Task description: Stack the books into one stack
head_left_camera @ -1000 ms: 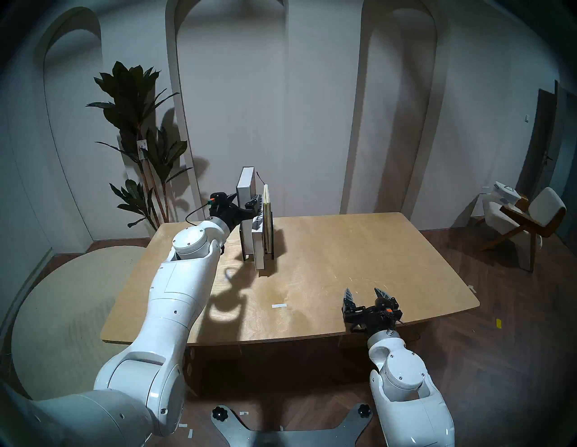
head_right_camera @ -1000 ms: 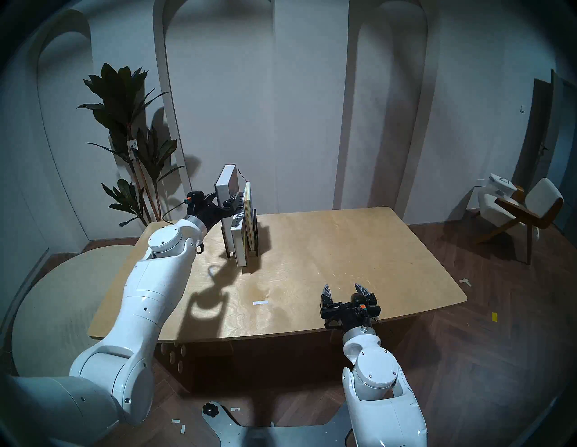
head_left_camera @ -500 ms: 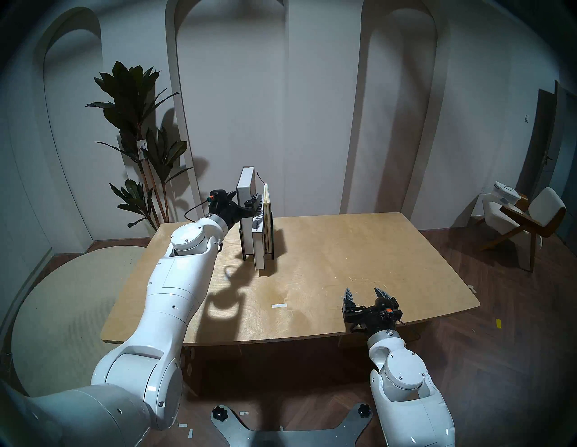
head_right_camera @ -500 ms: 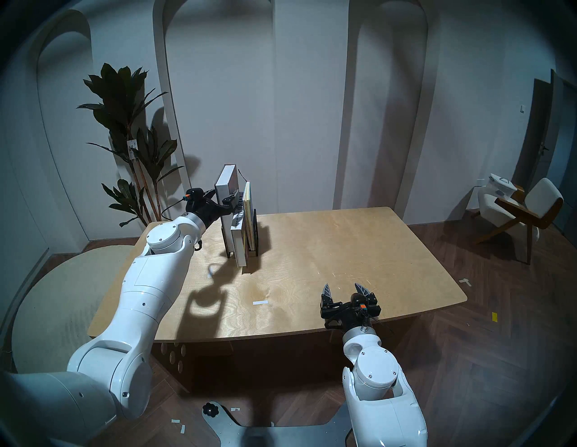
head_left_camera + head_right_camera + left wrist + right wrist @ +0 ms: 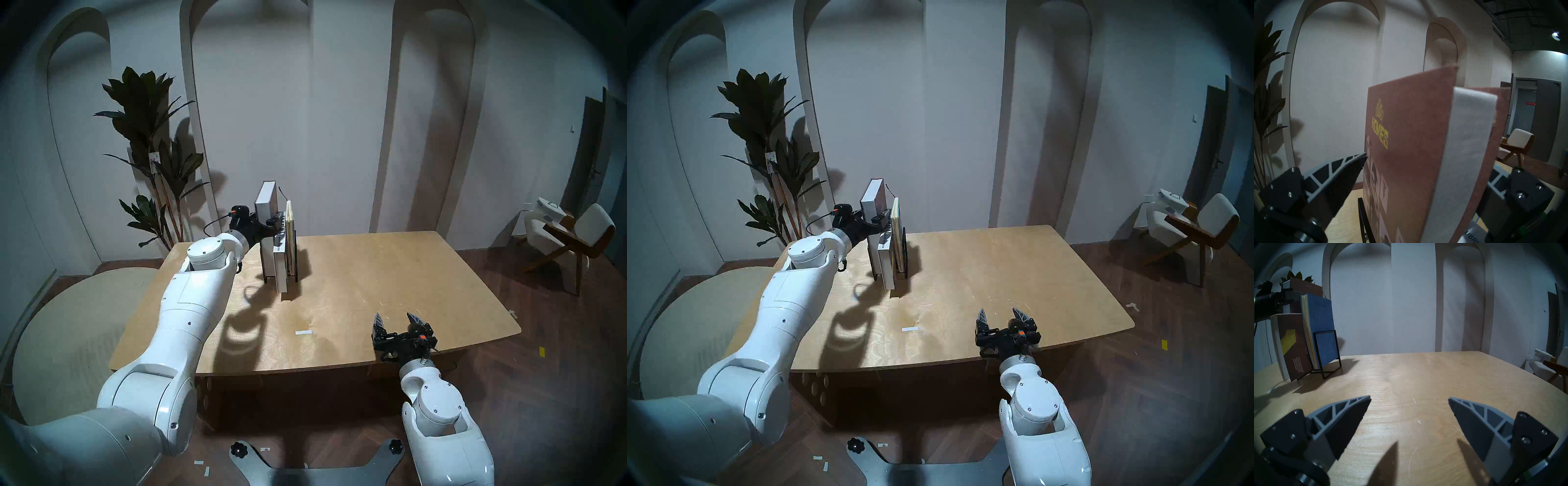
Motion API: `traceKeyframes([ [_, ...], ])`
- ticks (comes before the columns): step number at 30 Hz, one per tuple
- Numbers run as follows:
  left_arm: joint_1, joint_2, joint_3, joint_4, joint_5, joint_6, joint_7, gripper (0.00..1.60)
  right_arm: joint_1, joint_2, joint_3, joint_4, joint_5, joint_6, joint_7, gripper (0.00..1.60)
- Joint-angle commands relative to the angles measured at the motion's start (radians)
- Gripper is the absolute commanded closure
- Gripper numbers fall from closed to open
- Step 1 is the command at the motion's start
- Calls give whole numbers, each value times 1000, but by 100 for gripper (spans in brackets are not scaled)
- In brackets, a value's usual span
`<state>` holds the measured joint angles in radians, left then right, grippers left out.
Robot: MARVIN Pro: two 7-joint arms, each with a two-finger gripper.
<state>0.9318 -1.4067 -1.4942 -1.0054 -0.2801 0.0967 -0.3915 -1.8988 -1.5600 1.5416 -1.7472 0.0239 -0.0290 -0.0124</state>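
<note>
Three books stand upright in a black wire rack (image 5: 296, 258) at the table's far left. The tall mauve-brown "HOMES" book (image 5: 1407, 135) is leftmost (image 5: 266, 210). Beside it stand the brown white-spined book (image 5: 281, 271) and the thin blue book (image 5: 1322, 314). My left gripper (image 5: 268, 222) is shut on the HOMES book about halfway up its near edge. In the left wrist view one fingertip (image 5: 1362, 157) presses the front cover and the other lies against the back cover. My right gripper (image 5: 397, 320) hovers open over the table's near right, holding nothing.
The wooden table (image 5: 373, 271) carries a small white tape strip (image 5: 303, 332) near its front middle. A potted plant (image 5: 149, 135) stands behind the table's left corner. A chair (image 5: 570, 241) sits far right on the floor.
My left gripper's fingers have closed in from wide open onto the HOMES book, and the left arm shifted slightly. The books and the right arm stay put.
</note>
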Motion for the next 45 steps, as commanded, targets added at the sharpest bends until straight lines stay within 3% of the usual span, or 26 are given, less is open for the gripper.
traceKeyframes([
  [1,-41,6,-2,-29,3,-23,-5,160,2,2,-1,-25,-2,-4,1,0],
  [6,-26,3,20,-88,9,-49,-38,160,3,1,-1,-24,-1,-4,1,0],
  [13,-13,-9,28,-148,17,-64,-23,160,3,1,-1,-24,-1,-4,1,0],
  [22,0,-9,33,-233,81,-84,78,160,3,2,-1,-24,-1,-4,1,0],
  [24,-24,-3,26,-222,122,-95,144,160,3,2,-1,-24,-1,-4,1,0],
  [32,-43,28,-19,-288,118,-110,159,160,5,1,-1,-20,-1,-5,1,0],
  [38,-26,47,-47,-352,103,-110,142,160,4,1,-1,-21,-1,-5,1,0],
  [45,15,62,-77,-450,29,-129,41,160,4,1,-1,-21,-1,-5,1,0],
])
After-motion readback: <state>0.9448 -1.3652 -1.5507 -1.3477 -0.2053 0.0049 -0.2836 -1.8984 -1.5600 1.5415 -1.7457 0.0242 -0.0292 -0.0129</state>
